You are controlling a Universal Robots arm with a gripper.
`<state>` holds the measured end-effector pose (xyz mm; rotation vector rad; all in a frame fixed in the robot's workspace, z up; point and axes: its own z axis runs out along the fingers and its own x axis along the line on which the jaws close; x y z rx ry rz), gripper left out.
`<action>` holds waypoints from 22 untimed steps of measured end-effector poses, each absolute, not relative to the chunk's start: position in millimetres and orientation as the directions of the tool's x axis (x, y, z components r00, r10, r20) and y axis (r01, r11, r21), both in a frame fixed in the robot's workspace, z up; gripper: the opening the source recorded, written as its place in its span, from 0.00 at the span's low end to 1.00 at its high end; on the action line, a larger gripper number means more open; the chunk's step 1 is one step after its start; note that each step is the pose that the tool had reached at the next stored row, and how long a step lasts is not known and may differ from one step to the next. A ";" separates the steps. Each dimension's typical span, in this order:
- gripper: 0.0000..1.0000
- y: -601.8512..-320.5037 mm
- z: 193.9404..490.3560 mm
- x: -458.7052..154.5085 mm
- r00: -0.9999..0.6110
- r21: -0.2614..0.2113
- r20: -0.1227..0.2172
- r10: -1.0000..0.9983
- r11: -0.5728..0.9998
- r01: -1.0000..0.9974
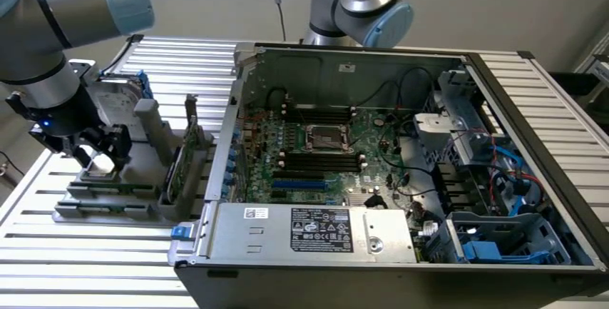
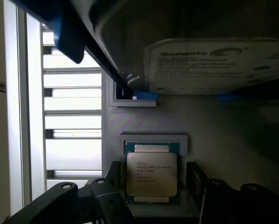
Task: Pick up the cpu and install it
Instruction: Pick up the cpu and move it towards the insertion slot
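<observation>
The cpu (image 2: 151, 173), a small square chip with a silver top, lies flat in a recess of the grey parts holder (image 2: 214, 130). My gripper (image 2: 153, 168) is open right over it, with one dark finger (image 2: 112, 173) on each side of the chip and a gap to each. In the exterior view the gripper (image 1: 98, 155) hangs low over the grey parts holder (image 1: 105, 205) at the exterior view's left. The open computer case (image 1: 400, 59) lies beside it, and the motherboard's cpu socket (image 1: 326, 138) sits near the middle of the board.
A silver hard drive (image 2: 219, 65) in a blue frame stands close behind the cpu. An upright green circuit card stands in the holder between the gripper and the case wall. A second robot arm (image 1: 357, 2) rises behind the case. The table (image 1: 85, 259) is slatted metal.
</observation>
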<state>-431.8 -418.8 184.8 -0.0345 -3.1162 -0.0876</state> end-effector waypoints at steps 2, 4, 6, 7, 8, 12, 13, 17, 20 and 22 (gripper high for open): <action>0.67 -418.8 184.7 -431.8 -0.999 0.057 0.025 0.021 0.998 0.023; 0.67 -418.9 184.5 -431.8 -0.999 0.057 0.025 0.022 0.998 0.023; 0.67 -418.9 184.4 -431.8 -0.999 0.057 0.025 0.022 0.998 0.023; 0.67 -418.9 184.4 -431.8 -0.999 0.057 0.025 0.022 0.998 0.023; 0.67 -418.9 184.2 -431.8 -0.999 0.057 0.025 0.022 0.998 0.023; 0.55 -418.9 184.1 -431.8 -0.999 0.057 0.025 0.022 0.998 0.023; 0.55 -418.9 184.1 -431.8 -0.999 0.057 0.025 0.022 0.998 0.023; 0.55 -418.8 184.0 -431.8 -0.999 0.059 0.026 0.022 0.998 0.023; 0.55 -419.0 184.2 -431.8 -0.999 0.067 0.027 0.022 0.997 0.024; 0.55 -418.8 184.7 -431.8 -0.999 0.078 0.028 0.022 0.997 0.024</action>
